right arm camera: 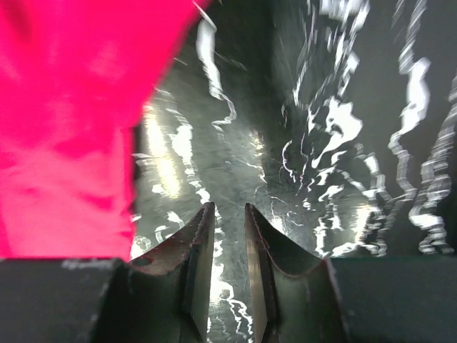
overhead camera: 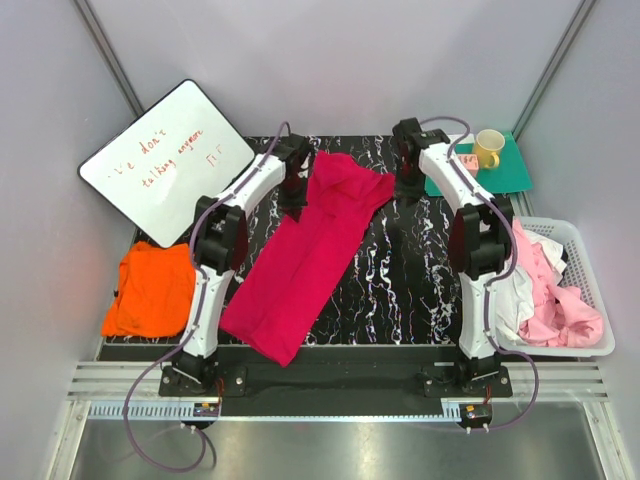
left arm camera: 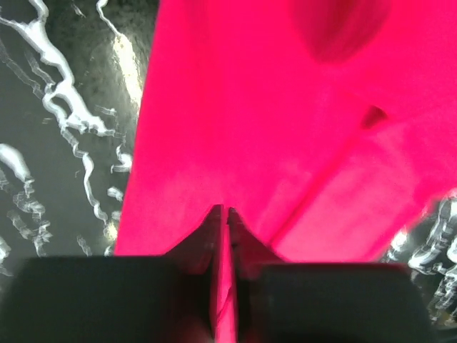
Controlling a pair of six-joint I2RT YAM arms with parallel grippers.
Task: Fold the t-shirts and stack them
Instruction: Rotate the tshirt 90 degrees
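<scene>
The large magenta-red t-shirt (overhead camera: 305, 260) lies folded lengthwise as a long strip, slanting across the black marbled table (overhead camera: 420, 270). My left gripper (overhead camera: 293, 205) is at the strip's far left edge. The left wrist view shows that gripper (left arm camera: 225, 211) shut above the magenta-red cloth (left arm camera: 271, 107). My right gripper (overhead camera: 408, 190) hangs just off the shirt's far right corner. In its wrist view the right gripper (right arm camera: 228, 207) is open and holds nothing, with bare table under it and the shirt (right arm camera: 64, 128) to its left. An orange t-shirt (overhead camera: 152, 290) lies folded at the left.
A white basket (overhead camera: 590, 240) at the right holds crumpled pale pink (overhead camera: 565, 310) and white (overhead camera: 515, 295) shirts. A whiteboard (overhead camera: 165, 160) leans at the far left. A yellow mug (overhead camera: 488, 148) stands on a green mat (overhead camera: 515, 172) at the far right.
</scene>
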